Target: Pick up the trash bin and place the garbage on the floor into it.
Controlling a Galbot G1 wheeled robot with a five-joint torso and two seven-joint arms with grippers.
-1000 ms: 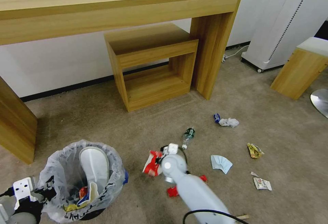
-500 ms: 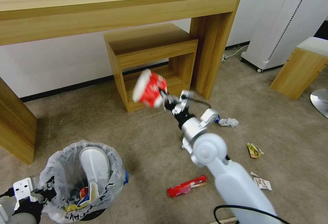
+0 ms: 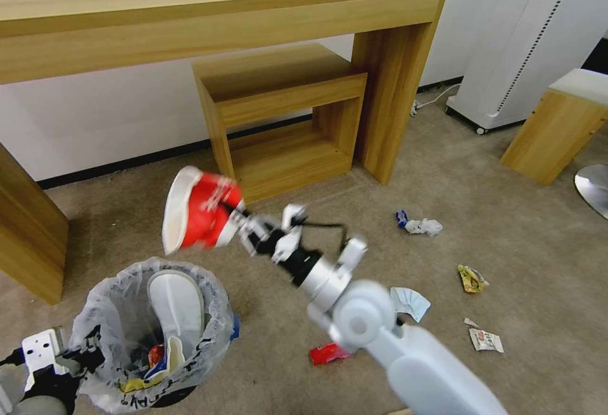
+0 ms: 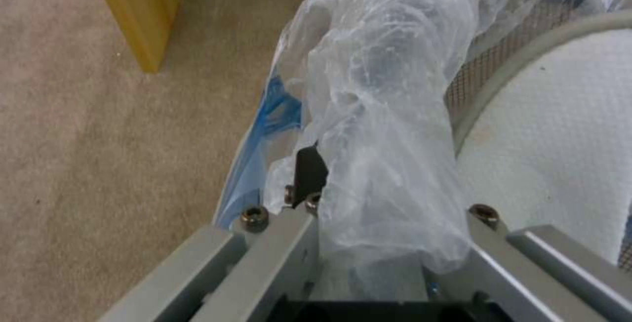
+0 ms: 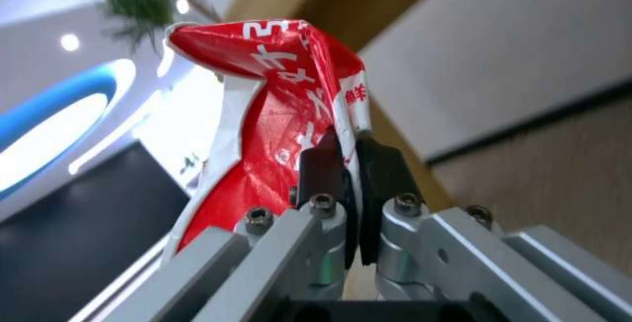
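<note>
The trash bin stands low at my left on the beige floor, bag-lined, with a white slipper and wrappers inside. My left gripper is shut on its bag-covered rim, next to the slipper. My right gripper is shut on the crushed red-white paper bowl, held in the air just above and behind the bin's far rim. In the right wrist view the pads pinch the bowl's wall. On the floor lie a blue face mask, a tissue, a yellow wrapper and a red wrapper.
A long wooden desk spans the back, with a small open wooden shelf unit under it. A desk leg stands left of the bin. At right are a white wheeled unit, a wooden stool and a small printed wrapper.
My right gripper has lifted the bowl off the floor and swung it left, from in front of the shelf unit to over the bin. The bin and left gripper stayed put.
</note>
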